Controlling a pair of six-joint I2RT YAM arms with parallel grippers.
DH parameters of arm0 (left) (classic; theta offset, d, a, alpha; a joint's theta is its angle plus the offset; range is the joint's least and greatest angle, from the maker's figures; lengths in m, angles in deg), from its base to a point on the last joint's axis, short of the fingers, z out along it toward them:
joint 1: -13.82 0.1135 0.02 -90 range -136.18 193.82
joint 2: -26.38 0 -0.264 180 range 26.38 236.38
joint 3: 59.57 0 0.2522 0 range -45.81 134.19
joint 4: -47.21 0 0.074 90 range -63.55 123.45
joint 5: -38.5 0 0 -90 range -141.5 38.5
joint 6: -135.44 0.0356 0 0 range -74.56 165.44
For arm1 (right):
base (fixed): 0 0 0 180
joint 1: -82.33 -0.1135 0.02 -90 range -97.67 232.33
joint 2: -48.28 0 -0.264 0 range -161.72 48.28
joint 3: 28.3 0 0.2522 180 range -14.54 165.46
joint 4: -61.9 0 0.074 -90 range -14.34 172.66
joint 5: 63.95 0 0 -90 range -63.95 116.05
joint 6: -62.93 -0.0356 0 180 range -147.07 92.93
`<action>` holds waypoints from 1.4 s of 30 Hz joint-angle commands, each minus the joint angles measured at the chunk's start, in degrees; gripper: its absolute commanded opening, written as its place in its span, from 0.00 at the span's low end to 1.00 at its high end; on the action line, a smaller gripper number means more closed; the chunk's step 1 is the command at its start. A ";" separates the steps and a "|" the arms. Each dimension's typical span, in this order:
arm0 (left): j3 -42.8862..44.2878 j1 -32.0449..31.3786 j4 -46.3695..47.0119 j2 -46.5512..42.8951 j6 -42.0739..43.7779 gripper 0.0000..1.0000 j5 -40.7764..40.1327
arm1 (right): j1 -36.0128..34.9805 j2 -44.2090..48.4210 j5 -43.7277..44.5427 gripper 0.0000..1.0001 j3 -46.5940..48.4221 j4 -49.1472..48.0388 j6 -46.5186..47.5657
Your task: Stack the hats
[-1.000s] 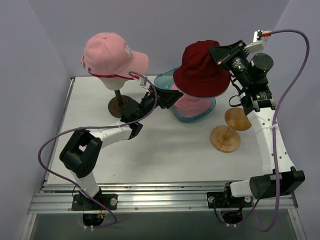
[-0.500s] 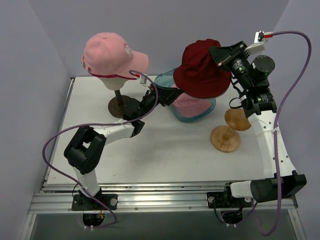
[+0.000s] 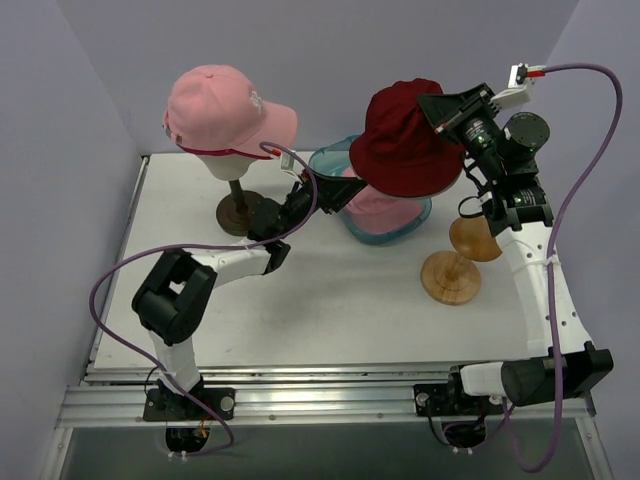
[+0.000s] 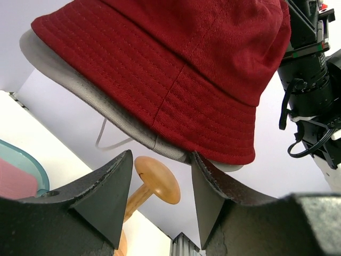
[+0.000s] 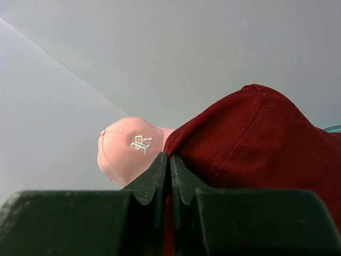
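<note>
Red hat (image 3: pixel 405 140) aloft over the worktop's (image 3: pixel 330 300) back edge, pinched at the crown by right gripper (image 5: pixel 169 181), clenched on the fabric. Below it: pink hat (image 3: pixel 375 206) in tray (image 3: pixel 425 210). Left gripper (image 4: pixel 161 176) just under the red brim, jaws apart, grasping nothing. Pink cap (image 3: pixel 225 105) on head form (image 3: pixel 220 160) near back left corner, well apart from the rest. Judged early to midway: red hat not yet set down, no full stack formed, cap left to add.
</note>
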 commanded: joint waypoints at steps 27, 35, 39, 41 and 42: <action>5.71 0.69 16.36 3.91 -7.78 0.51 0.68 | -0.93 4.20 -2.22 0.00 -7.28 -10.01 -2.11; 5.71 0.87 16.19 3.56 -7.87 0.54 0.59 | -1.02 5.79 -2.39 0.00 -11.58 -11.07 -1.84; 5.80 1.13 15.92 3.91 -8.05 0.44 0.94 | -0.93 6.05 -2.66 0.00 -13.43 -12.21 -1.75; 5.71 1.31 15.92 3.91 -8.13 0.33 0.94 | -0.84 6.05 -2.48 0.00 -13.96 -12.39 -1.58; 5.71 1.57 15.92 4.08 -8.22 0.28 0.86 | -0.75 5.96 -2.48 0.00 -14.14 -12.56 -1.67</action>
